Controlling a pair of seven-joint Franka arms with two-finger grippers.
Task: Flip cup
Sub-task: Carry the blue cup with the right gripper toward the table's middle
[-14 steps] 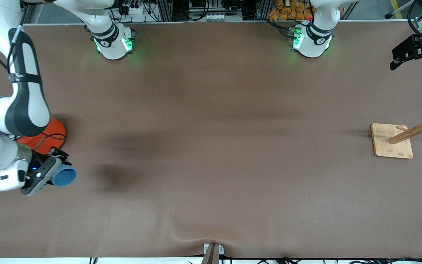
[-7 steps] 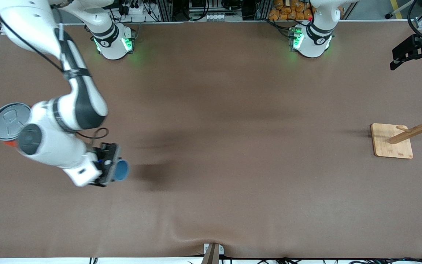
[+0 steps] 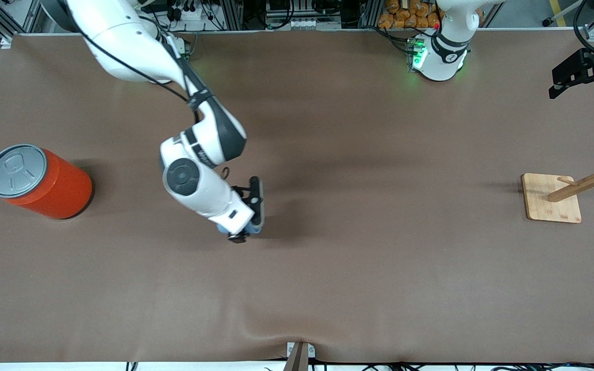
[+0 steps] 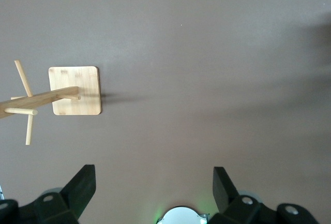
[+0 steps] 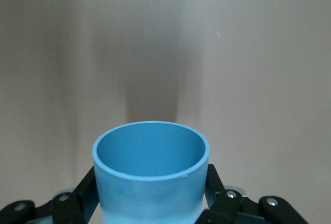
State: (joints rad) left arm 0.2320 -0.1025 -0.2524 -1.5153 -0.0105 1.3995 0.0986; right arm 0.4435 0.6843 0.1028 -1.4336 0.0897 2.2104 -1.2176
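- Over the middle of the brown tabletop [image 3: 359,268], somewhat toward the right arm's end, hangs the right gripper [image 3: 248,219], its arm reaching out from its base at the top of the front view.
- Its two black fingers [image 5: 85,193] are closed against opposite sides of the cup [image 5: 151,175], which sits between them in the right wrist view.
- The cup is light blue and matte, with its round open rim facing toward the wrist camera and its hollow inside visible; in the front view only a small blue sliver [image 3: 223,230] shows beneath the gripper body.
- A dark shadow lies on the tabletop under the gripper and cup.
- The orange can [image 3: 49,183] with a grey pull-tab lid [image 3: 16,170] stands upright near the right arm's end of the tabletop, well apart from the held cup.
- The wooden rack [image 3: 586,180], a square base [image 3: 547,203] with an upright pegged post, stands near the left arm's end of the tabletop.
- The left gripper [image 4: 154,190] waits high over the tabletop, its fingers [image 4: 83,188] spread wide apart and holding nothing; the rack [image 4: 39,100] appears below it in the left wrist view.
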